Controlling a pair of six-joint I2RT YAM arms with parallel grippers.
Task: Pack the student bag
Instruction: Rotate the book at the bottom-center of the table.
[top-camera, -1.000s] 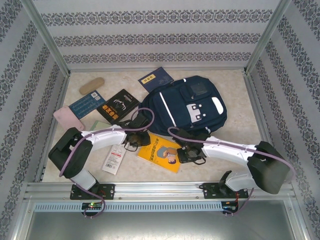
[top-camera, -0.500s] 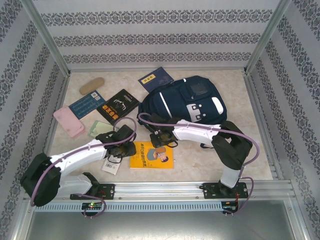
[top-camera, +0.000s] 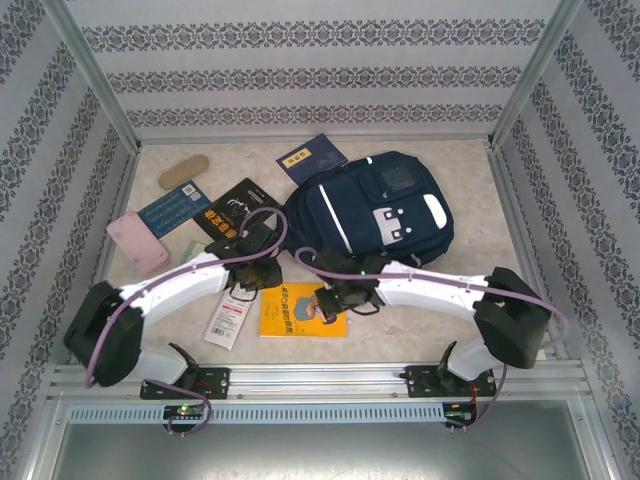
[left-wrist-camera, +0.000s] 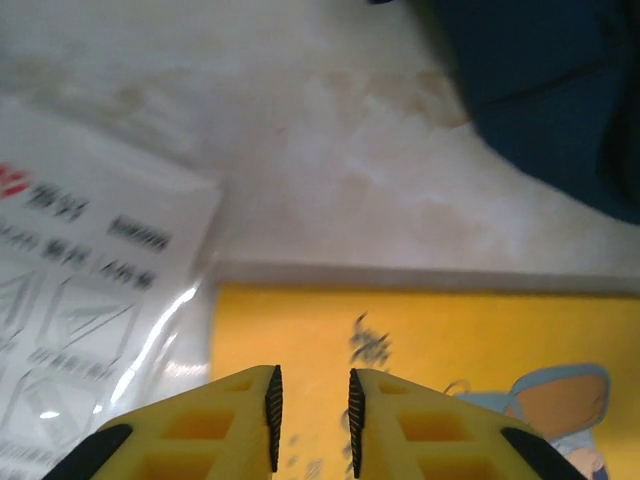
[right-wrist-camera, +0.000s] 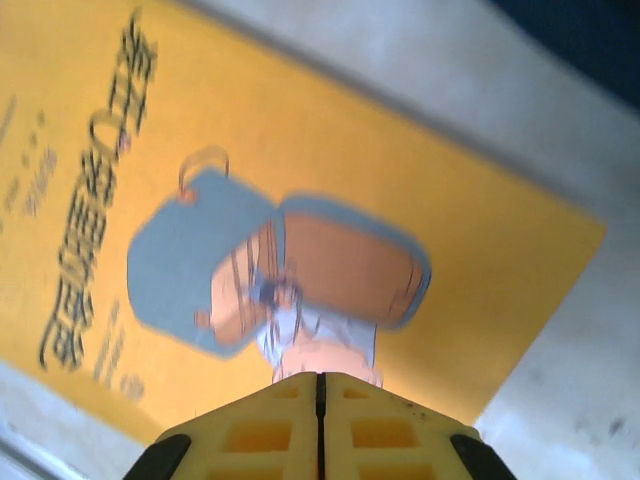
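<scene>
The student bag (top-camera: 380, 212), a navy backpack with white stripes, lies on the table at centre right. In front of it a yellow book (top-camera: 298, 312) lies flat. My left gripper (top-camera: 262, 276) hovers at the book's upper left corner. In the left wrist view the left gripper (left-wrist-camera: 311, 372) is open by a narrow gap with nothing in it, above the yellow book (left-wrist-camera: 450, 340), with the bag (left-wrist-camera: 560, 100) beyond. My right gripper (top-camera: 336, 298) is over the book's right part. The right gripper (right-wrist-camera: 321, 375) is shut and empty above the cover picture of the book (right-wrist-camera: 480, 250).
A white plastic packet (top-camera: 228, 318) lies left of the yellow book. Behind it are a black book (top-camera: 235, 212), a blue card (top-camera: 172, 207), a pink case (top-camera: 137, 243), a tan case (top-camera: 183, 170) and a blue booklet (top-camera: 310, 157). Patterned walls close three sides.
The yellow book went from tilted to square with the table edge. The left gripper moved back toward the book's corner. The right gripper came forward over the book and shut.
</scene>
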